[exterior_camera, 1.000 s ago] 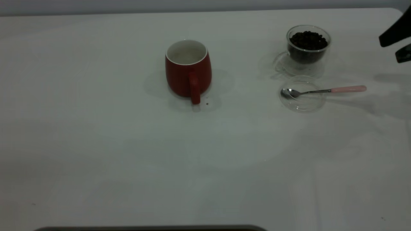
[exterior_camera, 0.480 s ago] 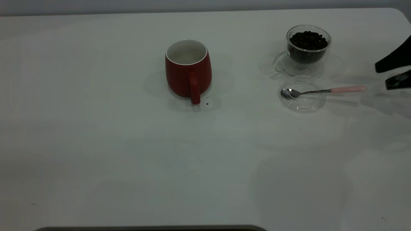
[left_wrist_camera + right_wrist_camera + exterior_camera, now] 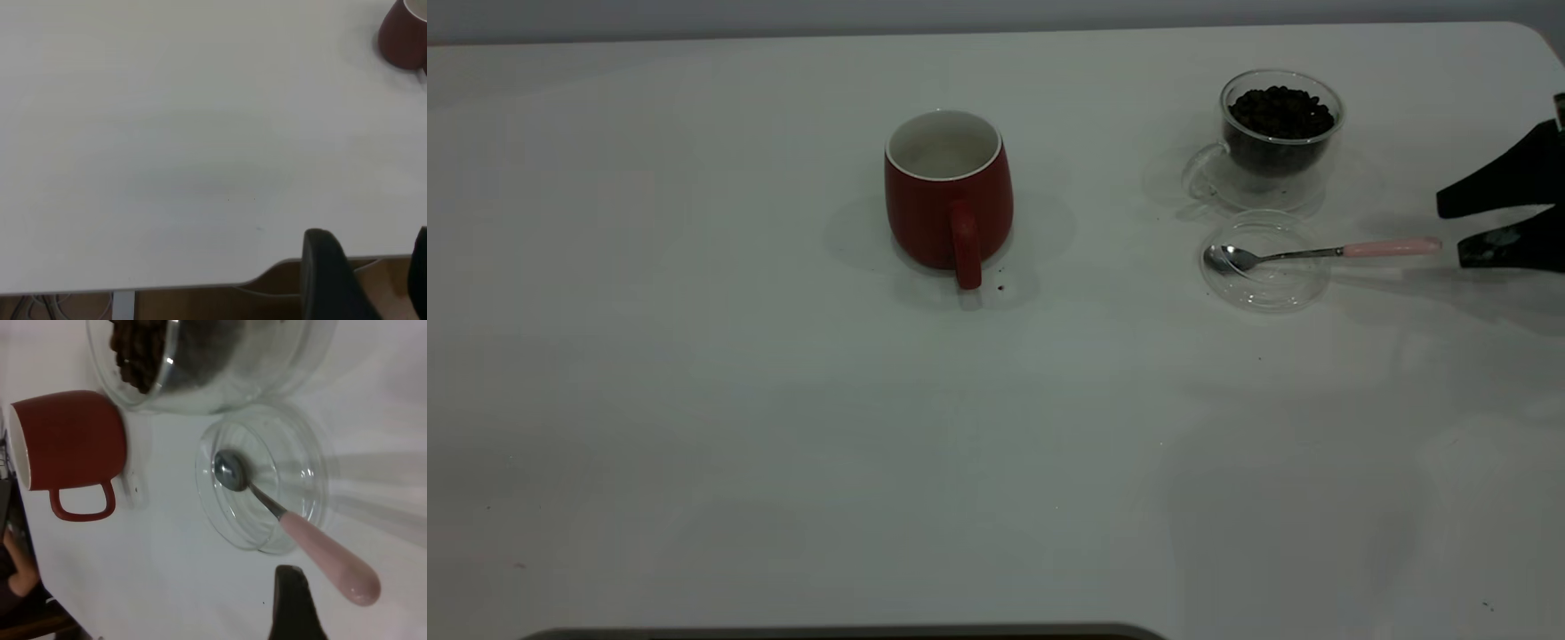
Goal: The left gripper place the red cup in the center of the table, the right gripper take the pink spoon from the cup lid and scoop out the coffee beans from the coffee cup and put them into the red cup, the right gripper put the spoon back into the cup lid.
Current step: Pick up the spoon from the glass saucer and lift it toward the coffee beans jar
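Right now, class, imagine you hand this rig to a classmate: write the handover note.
Right hand: open, empty, just off the pink spoon handle's end.
Left hand: parked near the table edge, away from the work.
Red cup: placed mid-table, no beans visible inside.
Spoon's bowl rests in the cup lid; the coffee cup beside it holds the coffee beans.
Left: grasp spoon, scoop, tip into cup, return spoon.

The white table (image 3: pixel 783 427) carries the red cup (image 3: pixel 947 196) near its centre. Toward the right stand the coffee cup (image 3: pixel 1276 138) and, just in front, the lid (image 3: pixel 1263 276). Dark specks dot the surface.
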